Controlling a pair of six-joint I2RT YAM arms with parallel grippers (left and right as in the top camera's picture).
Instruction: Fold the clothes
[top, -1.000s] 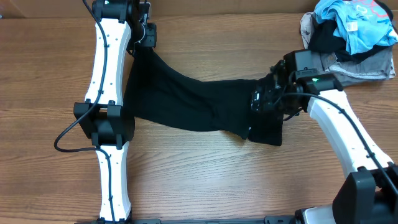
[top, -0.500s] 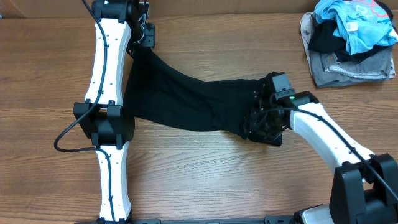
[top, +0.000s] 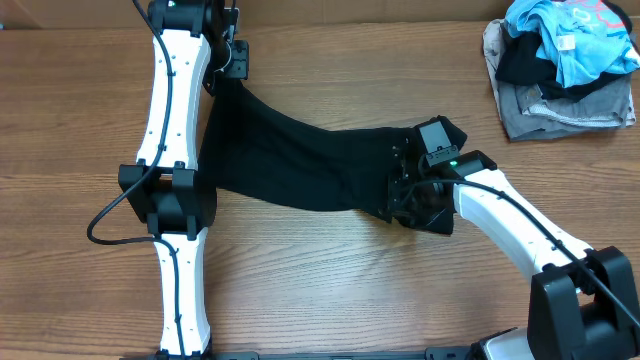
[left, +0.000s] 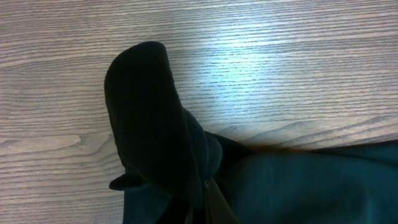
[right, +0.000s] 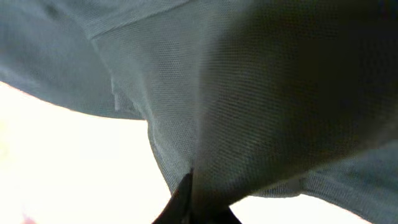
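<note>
Place: looks like a robotics lab or test bench, seen only as far as the surface's edges.
Surface (top: 330, 290): pale wood-grain laminate, plain and flat, like a workbench top.
Machines: a left arm (top: 172, 90) and a right arm (top: 510, 215), white shells with black joints, reaching in from the near edge.
Wiring: loose black cable (top: 100, 225) looping off the left arm; small green light (top: 452, 164) on the right wrist.
Work material: black garment (top: 300, 160) stretched between the arms; heap of spare clothing (top: 560, 60) at the far right corner.

Plain black clothes (top: 290, 160); brown woodgrain table (top: 330, 290); heap (top: 565, 50) blue, grey (some black).
</note>
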